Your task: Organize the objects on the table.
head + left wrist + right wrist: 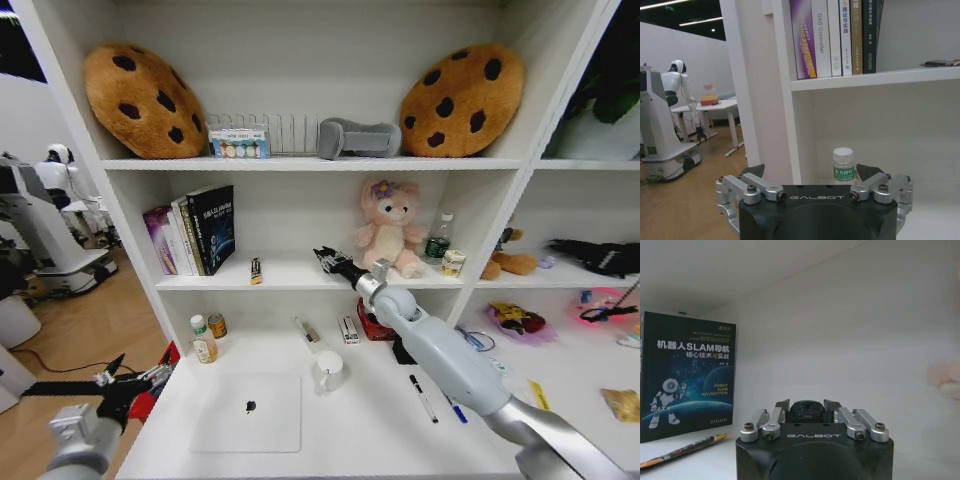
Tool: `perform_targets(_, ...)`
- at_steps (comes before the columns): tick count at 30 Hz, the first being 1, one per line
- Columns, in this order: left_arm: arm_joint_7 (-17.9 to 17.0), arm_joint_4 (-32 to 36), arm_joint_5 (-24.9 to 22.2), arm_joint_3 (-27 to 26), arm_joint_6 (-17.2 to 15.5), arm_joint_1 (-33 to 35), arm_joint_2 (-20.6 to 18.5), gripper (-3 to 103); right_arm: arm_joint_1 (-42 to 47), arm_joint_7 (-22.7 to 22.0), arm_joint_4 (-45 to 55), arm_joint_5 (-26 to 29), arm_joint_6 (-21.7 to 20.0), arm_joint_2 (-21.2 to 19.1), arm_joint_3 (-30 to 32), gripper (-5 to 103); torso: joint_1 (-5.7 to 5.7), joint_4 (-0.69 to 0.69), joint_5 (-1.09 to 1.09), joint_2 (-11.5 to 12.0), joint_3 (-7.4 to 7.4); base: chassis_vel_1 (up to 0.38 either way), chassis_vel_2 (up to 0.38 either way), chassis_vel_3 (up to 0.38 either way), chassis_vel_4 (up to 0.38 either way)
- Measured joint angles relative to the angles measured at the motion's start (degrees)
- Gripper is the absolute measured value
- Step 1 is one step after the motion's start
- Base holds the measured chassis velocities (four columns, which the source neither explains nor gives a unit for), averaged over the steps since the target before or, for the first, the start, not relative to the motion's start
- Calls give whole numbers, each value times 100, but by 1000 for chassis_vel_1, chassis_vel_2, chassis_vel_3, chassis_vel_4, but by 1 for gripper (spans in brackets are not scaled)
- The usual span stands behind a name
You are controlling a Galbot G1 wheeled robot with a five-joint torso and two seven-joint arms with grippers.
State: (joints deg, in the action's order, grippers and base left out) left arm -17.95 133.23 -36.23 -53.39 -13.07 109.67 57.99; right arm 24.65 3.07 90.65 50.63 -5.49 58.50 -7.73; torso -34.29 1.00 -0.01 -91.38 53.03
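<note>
The right gripper (325, 257), on the middle shelf, has its fingers closed around a small black object (807, 410).

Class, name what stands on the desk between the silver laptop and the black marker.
In the head view, the white mug stands between silver laptop and black marker.

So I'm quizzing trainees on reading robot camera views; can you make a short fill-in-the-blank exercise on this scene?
1. The right gripper reaches into the shelf beside the pink ____ toy.
2. On the desk, the white mug stands to the robot's ____ of the silver laptop.
3. The left gripper hangs with its jaws ____.

Missing words: plush; right; open
</note>
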Motion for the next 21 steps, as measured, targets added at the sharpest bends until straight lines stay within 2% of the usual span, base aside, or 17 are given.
perform_targets(4,3,-17,3,8,0,-14,1,100,-7,0,-25,-8,47,12,-44,37,-1,-4,-1,0,0,0,0,0,0)
perform_targets(7,3,-26,-24,-16,0,-21,-29,100,226,5,193,-26,45,-140,43,37,0,0,1,0,0,0,0,0,0)
perform_targets(15,-4,-89,-108,29,-7,-148,-161,100,1121,25,1123,-66,-80,-642,695,37,0,1,1,0,0,0,0,0,0)
perform_targets(21,-17,-90,-161,44,-28,-197,-204,100,1463,3,1338,-123,-112,-715,884,37,0,-2,1,0,0,0,0,0,0)
